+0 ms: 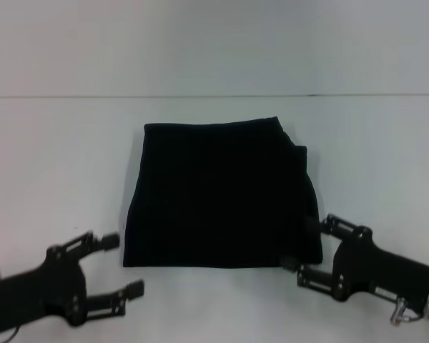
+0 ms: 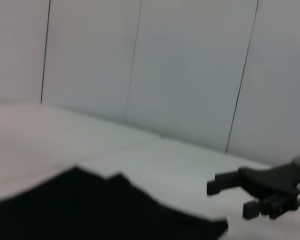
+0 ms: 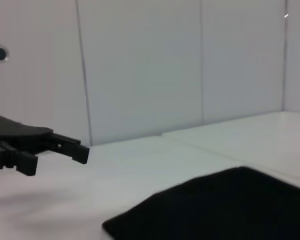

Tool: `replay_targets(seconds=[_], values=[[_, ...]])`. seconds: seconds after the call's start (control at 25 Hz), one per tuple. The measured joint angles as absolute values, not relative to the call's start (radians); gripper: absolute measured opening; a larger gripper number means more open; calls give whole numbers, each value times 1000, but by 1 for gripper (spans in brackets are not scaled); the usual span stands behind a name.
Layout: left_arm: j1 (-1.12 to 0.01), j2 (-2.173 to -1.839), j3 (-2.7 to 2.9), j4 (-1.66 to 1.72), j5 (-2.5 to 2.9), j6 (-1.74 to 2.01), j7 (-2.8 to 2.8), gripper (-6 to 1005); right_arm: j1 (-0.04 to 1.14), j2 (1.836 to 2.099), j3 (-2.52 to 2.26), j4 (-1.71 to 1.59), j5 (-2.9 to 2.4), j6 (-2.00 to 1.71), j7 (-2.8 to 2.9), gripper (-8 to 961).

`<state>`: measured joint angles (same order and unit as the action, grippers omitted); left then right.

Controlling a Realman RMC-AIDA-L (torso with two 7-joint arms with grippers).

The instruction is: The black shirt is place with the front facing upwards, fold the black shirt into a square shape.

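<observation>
Midway across the white worktop (image 1: 50, 157), the black shirt (image 1: 218, 196) lies folded into a near-square.
Folding looks all but done; its right edge bulges, so the next move may be a tidy-up. Right hand (image 1: 312, 250), fingers apart, hovers above the shirt's near right corner; left hand (image 1: 123, 265), fingers apart, sits just off the near left corner.

Folded black shirt (image 3: 215, 207) on white table (image 3: 155, 155), left gripper (image 3: 55, 152) nearby
</observation>
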<state>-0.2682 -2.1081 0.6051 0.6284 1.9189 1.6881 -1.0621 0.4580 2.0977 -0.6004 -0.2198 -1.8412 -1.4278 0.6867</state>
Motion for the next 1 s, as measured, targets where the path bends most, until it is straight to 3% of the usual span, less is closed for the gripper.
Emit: replay_targets(seconds=[1.0], values=[[-258,-2100,528,584,1994,1663,-1059,937,427,2097,-645,-215,-1835,-1421,676,808]])
